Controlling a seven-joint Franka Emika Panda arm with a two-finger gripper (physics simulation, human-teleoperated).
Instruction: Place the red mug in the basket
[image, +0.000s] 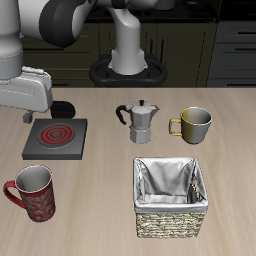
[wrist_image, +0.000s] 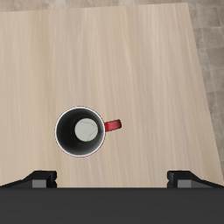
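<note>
Hovering high over red mug, hand spread, empty. Mug upright on counter, rigid glazed ceramic, likely slippery; pinch rim wall opposite handle. Basket nearby, empty.

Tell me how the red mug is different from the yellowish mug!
The red mug is dark red with pale swirls; the olive-yellow mug is plain. The red mug looks taller, the olive-yellow mug shorter. The red mug stands nearer the table's front edge, across from the basket; the olive-yellow mug stands farther back, beside the moka pot. Both stand upright, have a loop handle and look empty.
</note>
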